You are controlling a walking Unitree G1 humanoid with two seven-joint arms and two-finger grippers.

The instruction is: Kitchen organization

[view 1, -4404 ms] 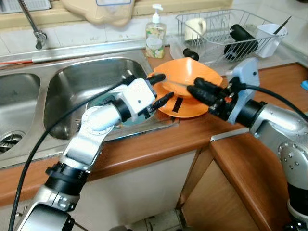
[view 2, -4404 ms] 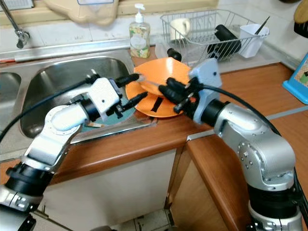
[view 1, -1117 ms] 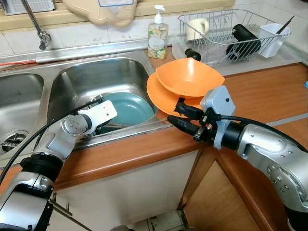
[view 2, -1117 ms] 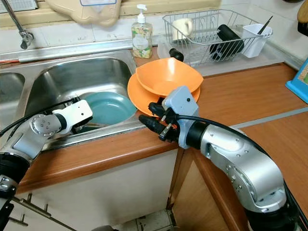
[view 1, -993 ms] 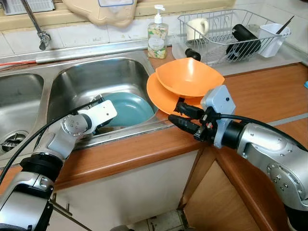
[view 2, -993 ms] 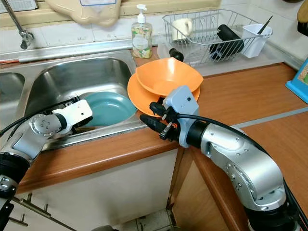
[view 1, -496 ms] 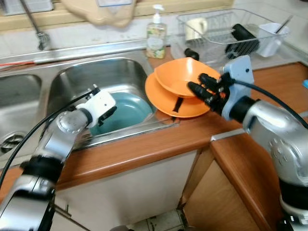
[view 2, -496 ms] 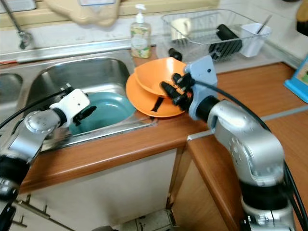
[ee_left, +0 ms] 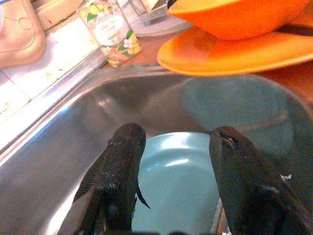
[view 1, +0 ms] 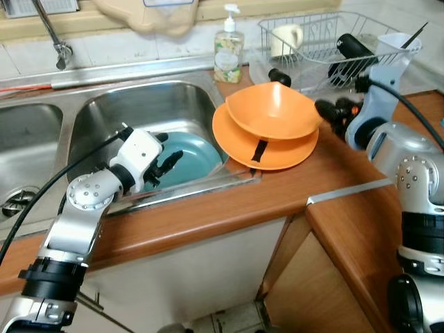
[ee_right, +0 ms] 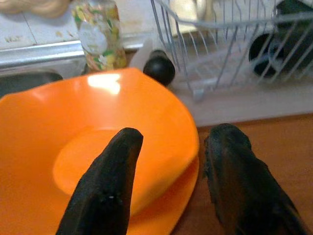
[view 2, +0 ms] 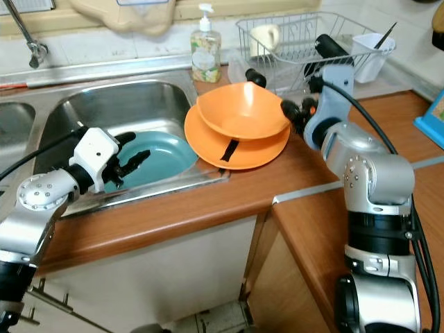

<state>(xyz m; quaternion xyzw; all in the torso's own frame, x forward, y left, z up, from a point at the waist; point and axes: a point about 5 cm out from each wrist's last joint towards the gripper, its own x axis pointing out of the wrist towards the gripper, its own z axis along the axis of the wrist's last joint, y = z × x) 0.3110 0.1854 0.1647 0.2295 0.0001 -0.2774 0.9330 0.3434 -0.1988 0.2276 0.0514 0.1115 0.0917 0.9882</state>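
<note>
Orange bowl (view 1: pixel 272 111) rests on its plate (view 1: pixel 267 151) at the sink's edge, right gripper (ee_right: pixel 168 161) spread astride its rim, seemingly to grasp it.

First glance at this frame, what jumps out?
The orange bowl stacked on an orange plate on the wooden counter, right beside the sink, grabs the eye first. The right end effector sits open at the bowl's rim, on the dish rack side. The left end effector is open over a teal plate lying in the steel sink.
</note>
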